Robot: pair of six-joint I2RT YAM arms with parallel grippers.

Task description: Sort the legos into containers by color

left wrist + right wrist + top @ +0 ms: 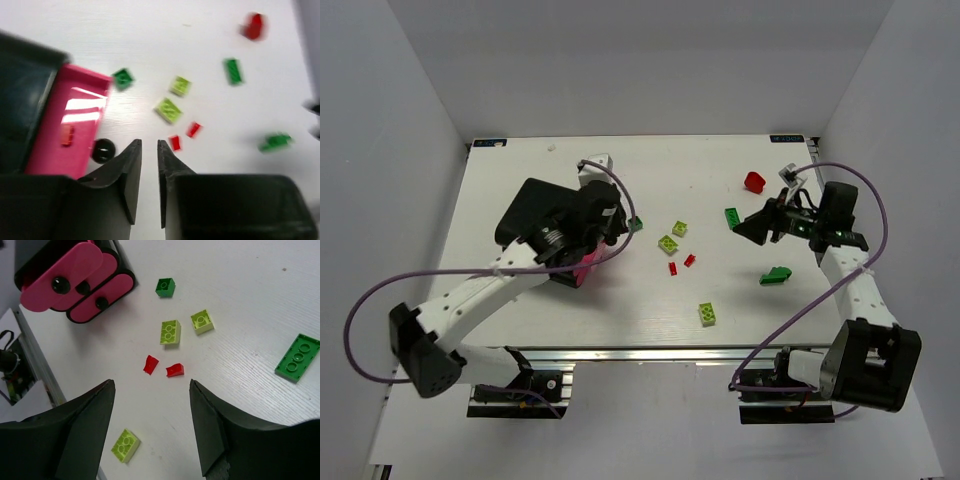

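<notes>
Our left fingers [137, 152] sit almost pressed together, a thin slit between them and nothing in it, just beside the black cabinet [528, 208]. Its pink drawer [75, 115] stands pulled out with a red brick [66, 135] lying inside. Our right fingers [100, 407] are spread wide and empty. The loose legos lie scattered on the bench [620, 160] between the arms: red ones [150, 364], lime ones [170, 332] and green ones [297, 357].

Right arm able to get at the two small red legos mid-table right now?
Likely yes: right pincer is open, pointed at the red legos, bare table between; lime legos lie apart.
</notes>
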